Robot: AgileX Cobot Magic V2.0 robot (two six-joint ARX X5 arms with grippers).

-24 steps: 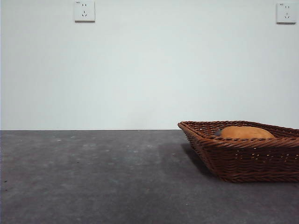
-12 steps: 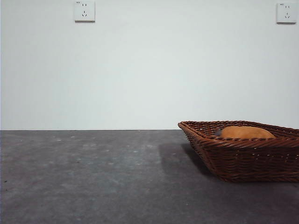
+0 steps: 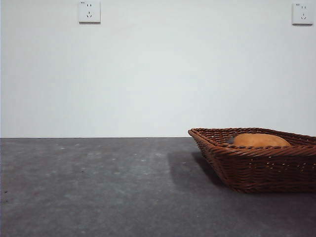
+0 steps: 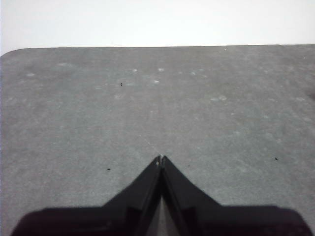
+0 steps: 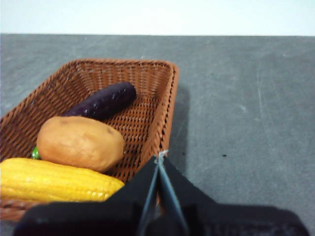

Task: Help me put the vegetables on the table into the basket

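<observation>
The right gripper (image 5: 160, 157), jaws together and empty, hangs near the basket (image 5: 170, 105) rim. Corn (image 5: 54, 179), potato (image 5: 78, 142) and eggplant (image 5: 103, 101) all lie inside. A low swing could snag the wicker; the table (image 3: 98, 182) leftward lies open (left gripper (image 4: 161, 158) closed there)

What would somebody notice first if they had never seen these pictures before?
Probably the brown woven basket with all three vegetables lying inside it: a bright yellow corn cob, an orange-brown potato beside it, and a dark purple eggplant behind the potato. The right gripper sits shut just outside the basket's rim. The left gripper is shut too, over bare grey table.
</observation>
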